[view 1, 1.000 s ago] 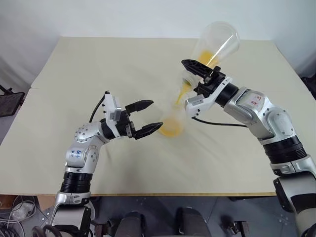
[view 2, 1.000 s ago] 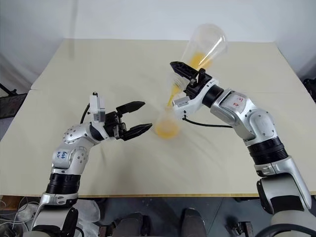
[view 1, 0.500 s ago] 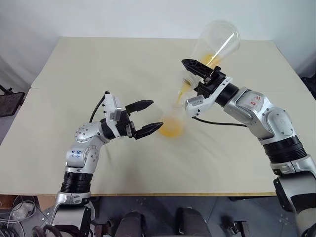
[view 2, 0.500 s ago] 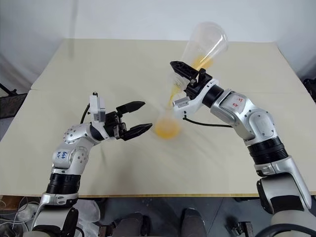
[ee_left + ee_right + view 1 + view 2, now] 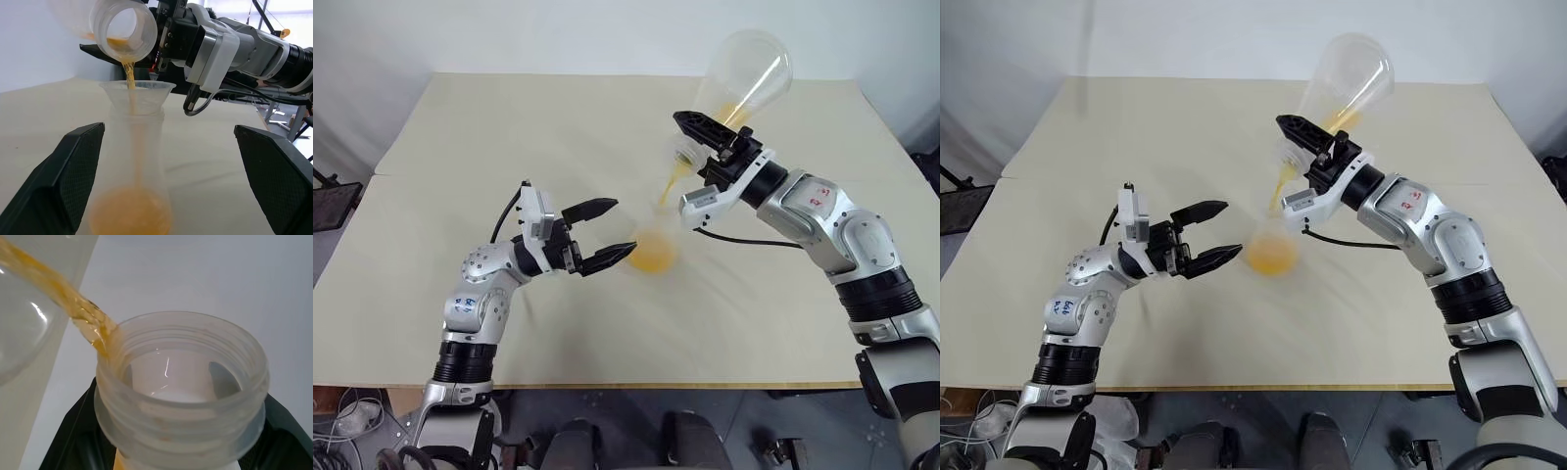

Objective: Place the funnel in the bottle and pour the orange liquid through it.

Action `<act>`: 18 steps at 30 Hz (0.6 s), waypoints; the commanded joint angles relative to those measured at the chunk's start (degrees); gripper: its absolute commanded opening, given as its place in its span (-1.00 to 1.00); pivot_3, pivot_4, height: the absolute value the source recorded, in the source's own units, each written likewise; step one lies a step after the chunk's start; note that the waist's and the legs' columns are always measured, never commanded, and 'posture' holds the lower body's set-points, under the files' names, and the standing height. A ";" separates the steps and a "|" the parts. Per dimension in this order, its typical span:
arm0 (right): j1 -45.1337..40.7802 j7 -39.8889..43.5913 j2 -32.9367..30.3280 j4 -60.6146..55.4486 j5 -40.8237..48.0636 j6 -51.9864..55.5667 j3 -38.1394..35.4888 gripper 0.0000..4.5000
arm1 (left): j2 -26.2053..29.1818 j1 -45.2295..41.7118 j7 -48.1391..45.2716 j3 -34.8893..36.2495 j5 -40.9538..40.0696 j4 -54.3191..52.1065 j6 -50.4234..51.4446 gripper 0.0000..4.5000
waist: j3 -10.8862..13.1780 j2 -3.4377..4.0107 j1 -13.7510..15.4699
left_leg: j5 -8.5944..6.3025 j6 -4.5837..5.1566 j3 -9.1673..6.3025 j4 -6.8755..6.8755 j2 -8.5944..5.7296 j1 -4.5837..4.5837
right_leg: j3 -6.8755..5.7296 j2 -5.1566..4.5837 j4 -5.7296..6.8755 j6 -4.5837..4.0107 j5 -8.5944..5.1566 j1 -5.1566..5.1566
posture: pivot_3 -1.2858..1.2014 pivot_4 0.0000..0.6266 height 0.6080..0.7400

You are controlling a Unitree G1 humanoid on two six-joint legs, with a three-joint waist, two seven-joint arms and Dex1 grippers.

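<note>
The bottle point(image 5: 134, 161) stands upright on the table with the funnel point(image 5: 137, 90) seated in its neck. Orange liquid point(image 5: 129, 215) pools in its base. My left gripper point(image 5: 625, 225) is open, its fingers point(image 5: 73, 166) pointing at the bottle but stopping short of it. My right gripper point(image 5: 690, 147) is shut on the neck of a broader clear flask point(image 5: 744, 83), held tipped with its base high. A thin orange stream point(image 5: 129, 73) falls from its mouth point(image 5: 181, 382) into the funnel. Only a streak of liquid lies inside the tipped flask.
The beige table point(image 5: 509, 127) stretches wide around the bottle, with its front edge near my arms. A black cable point(image 5: 744, 243) hangs under my right wrist, close to the bottle.
The orange liquid in the tipped flask has dwindled to a thin streak while the stream keeps running. Both arms have held their places.
</note>
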 commanded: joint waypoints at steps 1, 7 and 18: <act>-1.27 -1.52 -0.54 -1.40 0.18 -0.22 -0.55 0.10 | -0.30 -0.28 0.05 0.40 -1.08 -1.82 -1.10 1.00 | 0.00 0.00 0.00 | 0.00 0.00 0.00 0.00 0.00 0.00 | 0.00 0.00 0.00 0.00 0.00 0.00 | 0.03 -0.52 1.00; -1.34 -2.88 -0.59 -1.34 -0.51 -0.59 -0.52 0.10 | -0.61 -0.46 0.28 0.38 -1.00 -1.71 -1.26 1.00 | 0.00 0.00 0.00 | 0.00 0.00 0.00 0.00 0.00 0.00 | 0.00 0.00 0.00 0.00 0.00 0.00 | 0.03 -0.52 1.00; -1.59 -4.65 -0.58 -0.88 -1.53 -1.15 -0.29 0.10 | -1.35 -0.91 0.53 0.56 -0.97 -1.34 -1.55 1.00 | 0.00 0.00 0.00 | 0.00 0.00 0.00 0.00 0.00 0.00 | 0.00 0.00 0.00 0.00 0.00 0.00 | 0.03 -0.52 1.00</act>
